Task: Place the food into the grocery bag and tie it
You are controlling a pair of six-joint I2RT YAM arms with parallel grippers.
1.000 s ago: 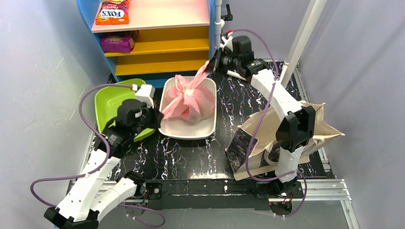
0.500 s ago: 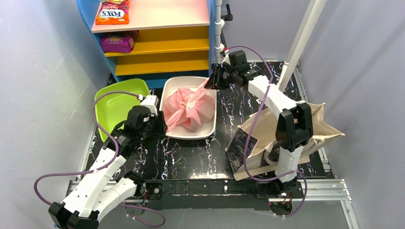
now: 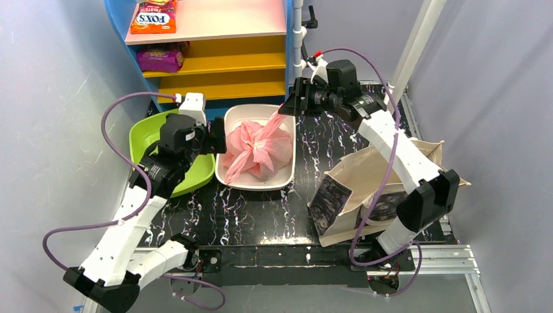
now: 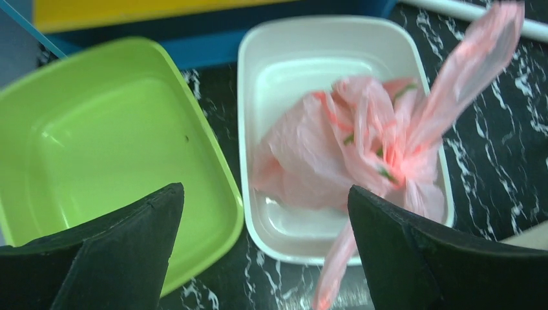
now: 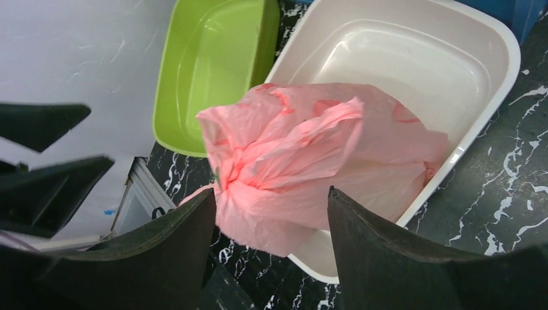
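a black, white-veined worktop [image 3: 261, 218] fills the scene between grey walls, with a blue shelf unit [image 3: 215, 65] of yellow boards at its back edge and 2 snack packets [image 3: 153, 16] on the shelves. a green tray [image 3: 147, 134] lies toward the back left corner. a white tray [image 3: 238, 179] sits just beside it at the middle of the back edge. the grocery bag [image 3: 261, 150] rests inside the white tray, bunched and knotted at its top, bulging. the film is too cloudy to tell what is inside. 1 pink handle strip trails over the tray's near rim; another rises toward the right gripper [image 3: 293, 107], which hovers over the tray's back right corner. its fingers [image 5: 388, 258] stand apart with pink plastic between them, and whether the strip catches on a finger i cannot tell. the left gripper [image 3: 212, 140] hangs at the tray's left edge, its fingers [image 4: 123, 252] spread wide, holding nothing. a beige canvas tote [image 3: 365, 176] slumps by the worktop's right edge.
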